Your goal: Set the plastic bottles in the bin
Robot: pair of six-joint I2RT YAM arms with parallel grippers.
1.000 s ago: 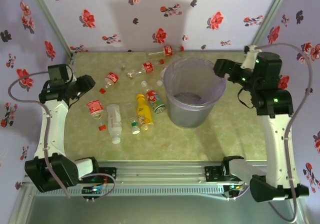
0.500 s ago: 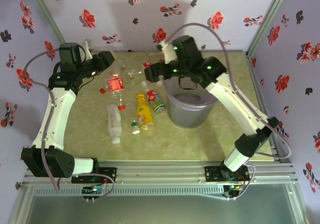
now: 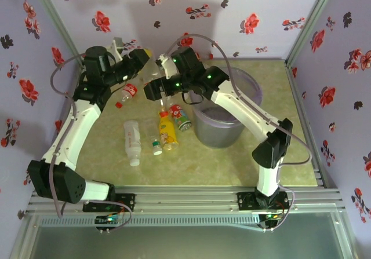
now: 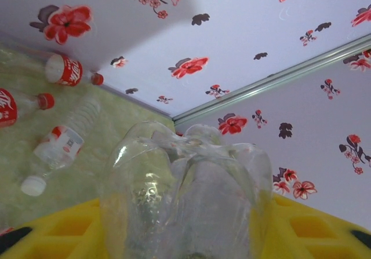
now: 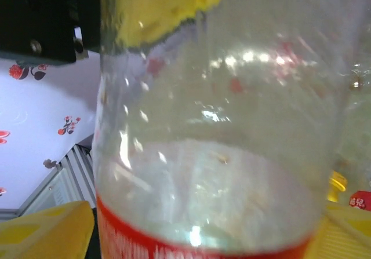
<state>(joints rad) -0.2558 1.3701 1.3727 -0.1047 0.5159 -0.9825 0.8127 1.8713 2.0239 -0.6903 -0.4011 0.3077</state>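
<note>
Bottle [image 4: 185,195] lifted by left jaws; right arm [image 3: 232,97] nearer.

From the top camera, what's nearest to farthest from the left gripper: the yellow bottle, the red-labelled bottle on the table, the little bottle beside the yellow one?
From the left gripper holding a clear bottle:
1. Red-labelled bottle, back left.
2. Yellow bottle, mid-table.
3. Little bottle, nearer the arm bases.

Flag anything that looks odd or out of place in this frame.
One clear red-labelled bottle is up off the table, left of the bin, clamped in the left gripper while the right gripper straddles it too. Two arms on one bottle looks odd; whether the right one grips is unclear.
</note>
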